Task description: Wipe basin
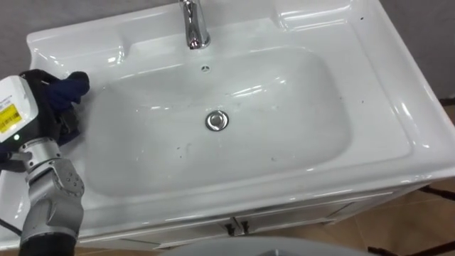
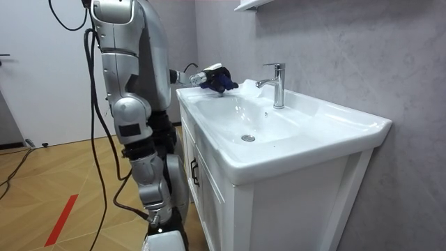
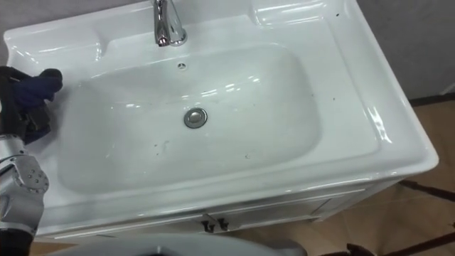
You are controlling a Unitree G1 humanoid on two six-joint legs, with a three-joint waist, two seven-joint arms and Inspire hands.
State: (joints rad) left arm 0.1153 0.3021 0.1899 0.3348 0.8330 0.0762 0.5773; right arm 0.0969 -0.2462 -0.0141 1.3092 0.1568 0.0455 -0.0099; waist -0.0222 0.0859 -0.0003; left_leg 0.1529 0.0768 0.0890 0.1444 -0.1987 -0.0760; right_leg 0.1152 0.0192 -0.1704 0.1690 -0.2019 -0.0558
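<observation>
— Cloth (image 1: 71, 85), dark blue and bunched up, sits at the left rim of the white basin (image 1: 284, 107), right where the flat ledge drops into the bowl

— And who's got it?

— Left robot hand (image 1: 57, 117), fingers clamped on the cloth, arm coming in from the lower left. In the room view it reaches out over the far end of the counter top with the blue bundle at its tip

— The bowl itself?

— A few small dark specks on the white, round metal drain (image 1: 217, 120) in the middle, overflow hole (image 1: 205, 68) above it, chrome tap (image 1: 193, 28) upright on the back ledge. Cloth is well apart from all three

— The other arm?

— Right robot hand (image 2: 164, 240) hangs low by the front of the white cabinet (image 2: 279, 209); whether its fingers are apart or together, I can't tell. Robot stands upright, facing the cabinet doors
</observation>
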